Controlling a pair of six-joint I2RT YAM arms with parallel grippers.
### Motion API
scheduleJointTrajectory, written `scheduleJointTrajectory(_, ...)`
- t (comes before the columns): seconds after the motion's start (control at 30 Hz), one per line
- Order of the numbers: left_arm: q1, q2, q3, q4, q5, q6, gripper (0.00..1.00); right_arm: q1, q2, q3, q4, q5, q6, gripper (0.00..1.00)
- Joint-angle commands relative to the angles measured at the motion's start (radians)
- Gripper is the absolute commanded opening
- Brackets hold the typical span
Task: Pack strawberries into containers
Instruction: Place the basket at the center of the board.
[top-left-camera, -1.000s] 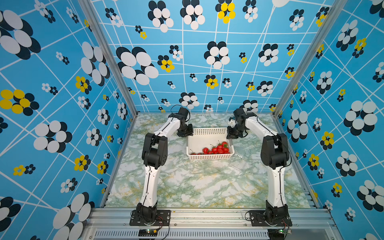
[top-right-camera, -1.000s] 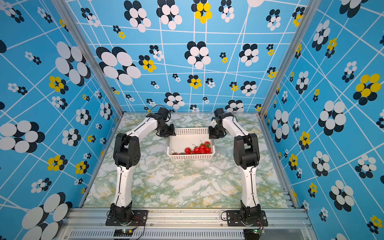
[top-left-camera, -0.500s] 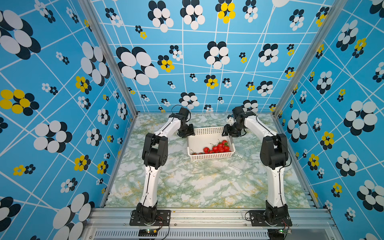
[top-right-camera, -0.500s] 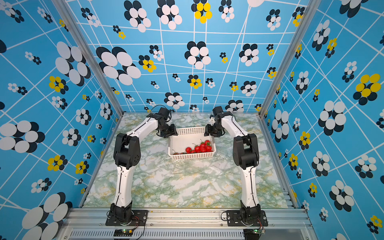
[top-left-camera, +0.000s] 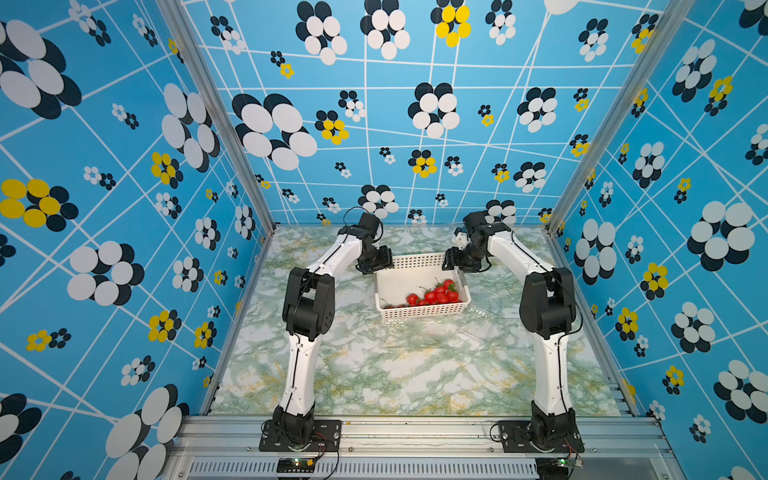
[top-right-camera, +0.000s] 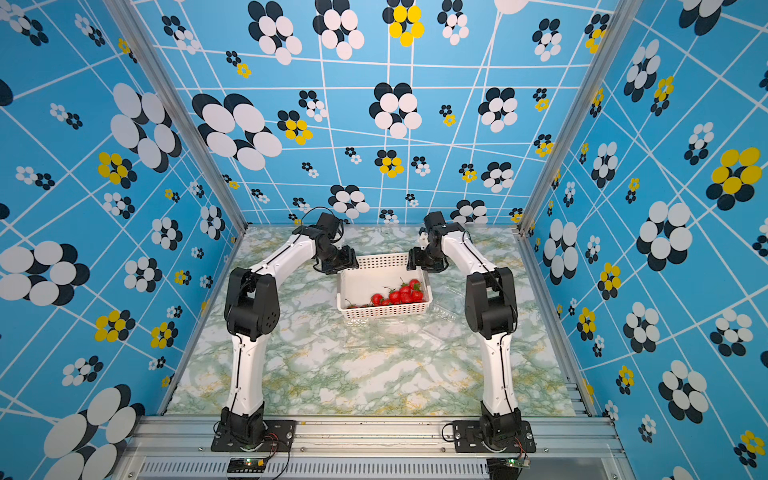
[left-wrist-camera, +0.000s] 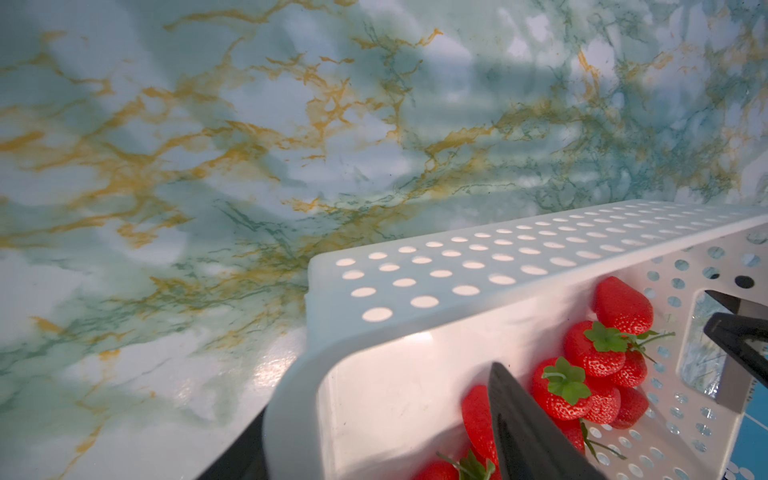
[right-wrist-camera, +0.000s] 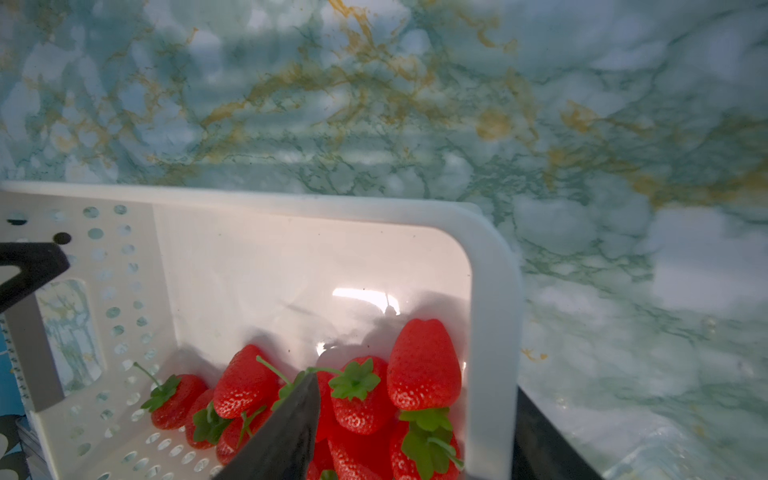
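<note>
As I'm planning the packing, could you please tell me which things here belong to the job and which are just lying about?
For the job:
- strawberries, heaped in the white basket
- the white basket itself, holding the fruit
- clear containers beside it
- left gripper and right gripper, open at its far corners

Just there:
- the marble table

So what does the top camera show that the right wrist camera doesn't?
Only in a top view: the left arm and right arm whole, down to their bases on the metal rail. Only the right wrist: seed dimples on the strawberries, and the handle cut-out in the white perforated basket. Both: basket, strawberries heaped at one end, green marbled tabletop.
</note>
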Motion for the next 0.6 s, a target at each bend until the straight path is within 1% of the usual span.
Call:
scheduleJointTrajectory(0.0,-0.003,-0.030,-0.010,-0.010,-0.011,-0.005,0.68,0.010,-0.034,0.010,0.015,0.029,0.004,0.69)
scheduleJointTrajectory(0.07,0.003,-0.037,-0.019,-0.010,-0.022,-0.008,0.68,0.010,-0.045,0.003,0.021,0.046,0.002,0.69)
scheduleJointTrajectory(0.23,0.018,-0.068,-0.056,0.006,-0.039,-0.014,0.74,0.007,-0.061,-0.013,0.033,0.098,-0.007,0.70)
scheduleJointTrajectory(0.27,0.021,-0.073,-0.063,0.006,-0.040,-0.014,0.74,0.006,-0.093,-0.018,0.039,0.102,-0.009,0.70)
scheduleJointTrajectory(0.43,0.032,-0.132,-0.121,0.047,-0.053,-0.024,0.74,0.007,-0.154,-0.067,0.097,0.126,-0.020,0.70)
scheduleJointTrajectory(0.57,0.030,-0.183,-0.130,0.033,-0.070,-0.017,0.73,0.008,-0.206,-0.086,0.114,0.122,-0.022,0.70)
